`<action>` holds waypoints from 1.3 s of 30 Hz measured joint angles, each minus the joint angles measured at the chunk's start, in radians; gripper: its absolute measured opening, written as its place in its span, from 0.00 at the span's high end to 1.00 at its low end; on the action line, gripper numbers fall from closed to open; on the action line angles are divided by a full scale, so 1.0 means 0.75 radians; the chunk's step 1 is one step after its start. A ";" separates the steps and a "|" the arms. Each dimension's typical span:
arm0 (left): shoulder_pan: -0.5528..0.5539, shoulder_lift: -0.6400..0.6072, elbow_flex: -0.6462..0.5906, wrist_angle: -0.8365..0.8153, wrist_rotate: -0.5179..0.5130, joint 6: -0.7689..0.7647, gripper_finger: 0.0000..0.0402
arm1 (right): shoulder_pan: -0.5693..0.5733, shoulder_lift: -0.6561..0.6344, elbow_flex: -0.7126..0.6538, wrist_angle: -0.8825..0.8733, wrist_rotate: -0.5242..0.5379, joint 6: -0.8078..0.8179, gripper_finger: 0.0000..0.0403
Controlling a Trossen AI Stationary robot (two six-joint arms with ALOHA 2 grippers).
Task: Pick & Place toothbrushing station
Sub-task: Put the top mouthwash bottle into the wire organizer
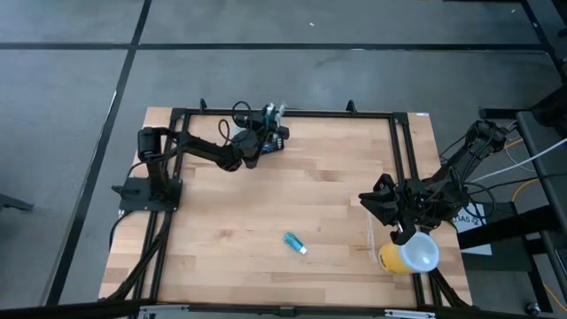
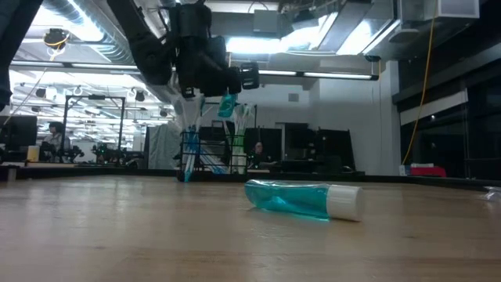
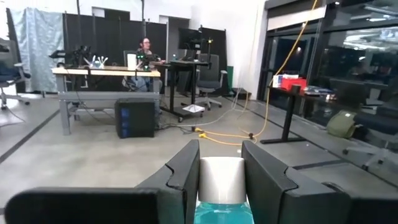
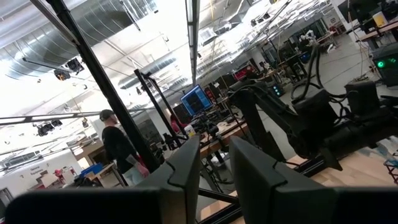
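Holder [image 2: 210, 153], a low black wire-mesh box, stands at the table's far edge with brushes upright in it. In the high view it lies directly under the left gripper, so only the brush tops show there.

Left gripper [image 1: 270, 135] hangs above the holder. Its fingers [image 3: 184, 175] pinch a teal tube with a white cap [image 3: 221, 177]; the cap sits between the finger pads. In the low view the teal item [image 2: 227, 106] hangs nose-down just above the holder. The vertical hold suits a straight drop into an open compartment, which appears to be the step in hand. Which compartment lies beneath cannot be told.

A second teal tube [image 1: 295, 243] lies flat on the table [image 1: 230, 213], well apart from the holder, near the front edge. Lying on its side, it looks free for a grasp across the body. It probably remains to be placed.

Right gripper [image 1: 396, 206] waits at the table's right edge, beside a yellow cup [image 1: 409, 254] with a white lid. Its fingers [image 4: 186, 165] stand slightly apart with nothing visible between them; it holds nothing.

Risk, as a judgement: the tube may catch on the brushes or on the mesh rim if it is lowered off-centre.
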 joint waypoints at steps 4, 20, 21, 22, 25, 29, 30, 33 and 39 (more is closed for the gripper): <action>-0.013 -0.033 0.000 -0.024 -0.035 0.026 0.77 | 0.000 0.000 0.000 0.000 0.000 -0.001 0.78; 0.000 -0.037 0.000 -0.046 -0.123 0.000 0.76 | 0.000 0.000 0.000 0.000 0.000 0.001 0.78; 0.000 -0.037 0.000 -0.046 -0.124 -0.004 0.76 | 0.000 0.000 0.000 0.000 0.000 0.001 0.78; 0.001 -0.037 0.000 -0.046 -0.124 -0.007 0.75 | 0.000 0.000 0.000 0.000 0.000 0.000 0.78; 0.003 -0.037 0.000 -0.045 -0.123 -0.023 0.73 | 0.000 0.000 0.000 0.000 0.000 0.000 0.78; 0.002 -0.037 0.000 -0.044 -0.118 -0.028 0.75 | 0.000 0.000 0.000 0.000 0.000 0.000 0.78; 0.003 -0.037 0.000 -0.044 -0.118 -0.028 0.75 | 0.000 0.000 0.000 0.000 0.000 0.000 0.78; 0.003 -0.038 0.000 -0.042 -0.112 -0.028 0.75 | 0.000 0.000 0.000 0.000 0.000 0.000 0.78; 0.003 -0.038 0.000 -0.042 -0.111 -0.031 0.72 | 0.000 0.000 0.000 0.000 0.000 0.000 0.78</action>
